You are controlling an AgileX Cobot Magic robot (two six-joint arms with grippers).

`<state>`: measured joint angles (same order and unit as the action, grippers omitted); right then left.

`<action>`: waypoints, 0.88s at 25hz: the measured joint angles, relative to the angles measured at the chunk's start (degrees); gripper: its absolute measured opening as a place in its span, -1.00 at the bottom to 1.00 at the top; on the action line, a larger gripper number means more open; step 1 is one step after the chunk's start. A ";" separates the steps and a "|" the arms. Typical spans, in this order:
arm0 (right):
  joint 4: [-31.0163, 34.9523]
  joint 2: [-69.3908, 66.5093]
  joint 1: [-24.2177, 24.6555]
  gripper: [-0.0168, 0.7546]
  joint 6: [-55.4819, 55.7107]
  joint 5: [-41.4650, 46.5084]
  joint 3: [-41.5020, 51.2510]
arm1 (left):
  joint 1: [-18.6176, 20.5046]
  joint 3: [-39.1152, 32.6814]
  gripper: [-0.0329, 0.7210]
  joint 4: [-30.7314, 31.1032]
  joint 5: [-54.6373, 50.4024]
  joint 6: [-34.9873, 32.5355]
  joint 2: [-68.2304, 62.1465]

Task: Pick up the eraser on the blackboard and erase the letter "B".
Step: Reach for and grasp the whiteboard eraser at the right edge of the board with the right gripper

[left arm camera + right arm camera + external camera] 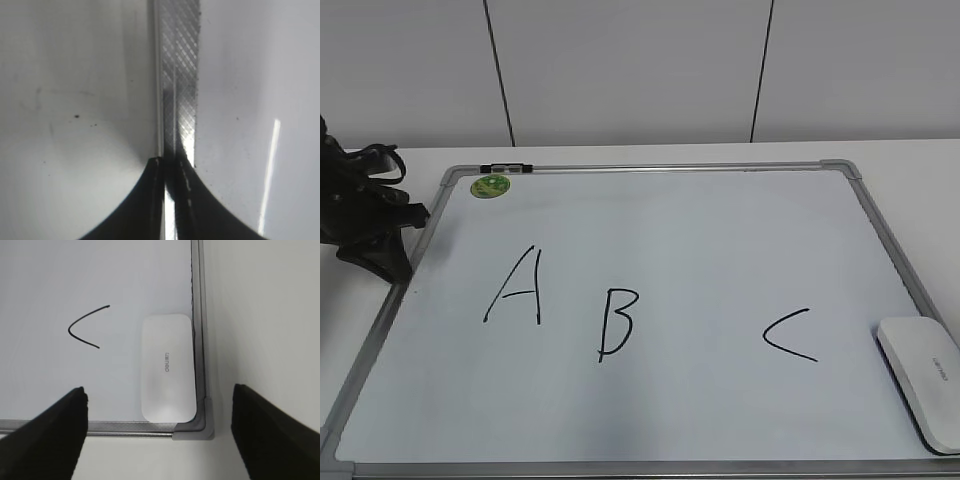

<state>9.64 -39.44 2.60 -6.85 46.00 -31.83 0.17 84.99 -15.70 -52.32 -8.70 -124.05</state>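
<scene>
The blackboard (650, 420) is a white dry-erase board with a grey frame, lying flat on the table. The letter "B" (616, 322) is drawn in black near the board's middle, between an "A" (518, 287) and a "C" (790, 335). The eraser (926, 379), white and flat, lies at the board's near right corner; it also shows in the right wrist view (167, 367) beside the "C" (86, 326). My right gripper (159, 427) is open above that corner and is not in the exterior view. My left gripper (170, 162) is shut over the board's left frame (179, 75); it also shows in the exterior view (382, 250).
A round green sticker (491, 186) and a small black clip (506, 168) sit at the board's far left corner. The white table (920, 160) surrounds the board. A white panelled wall stands behind.
</scene>
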 joint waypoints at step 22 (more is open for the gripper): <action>0.83 -38.99 -4.28 0.77 -6.95 -9.05 -4.22 | 0.02 0.00 -0.85 -0.22 0.00 0.00 0.00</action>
<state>10.46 -78.43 -1.68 -13.80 36.96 -36.06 0.19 84.99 -15.92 -52.32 -8.70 -124.05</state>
